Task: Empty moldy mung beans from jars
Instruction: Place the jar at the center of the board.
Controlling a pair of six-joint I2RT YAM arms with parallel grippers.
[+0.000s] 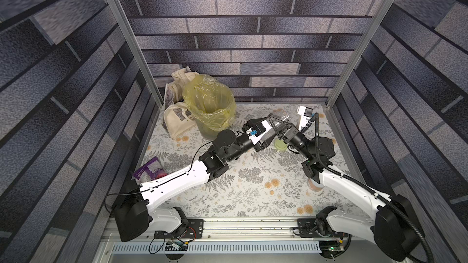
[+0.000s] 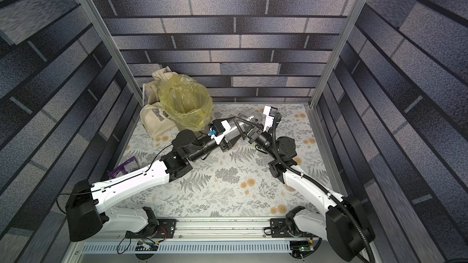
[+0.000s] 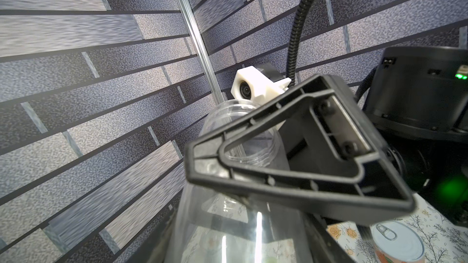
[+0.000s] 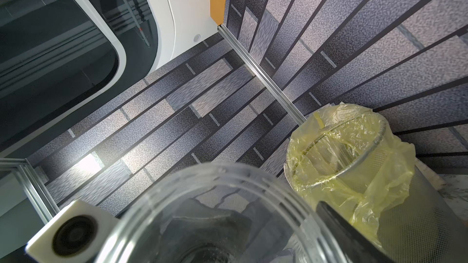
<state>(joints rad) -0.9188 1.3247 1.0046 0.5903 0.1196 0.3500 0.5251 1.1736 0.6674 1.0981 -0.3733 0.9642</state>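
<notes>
A clear, lidless jar lies tilted above the table's far middle, and it looks empty. My left gripper is shut on its body. My right gripper stands open with its jaws on either side of the jar's upper part. The threaded mouth fills the lower middle of the right wrist view, with one black finger just beside it. Whether that finger touches the glass cannot be told. A pale green lid lies on the cloth below the grippers. No mung beans show in any view.
A mesh bin lined with a yellow bag stands at the far left, close to the jar, with a cream tote bag behind it. A purple packet lies near the left arm. A pull-tab can stands under the right arm.
</notes>
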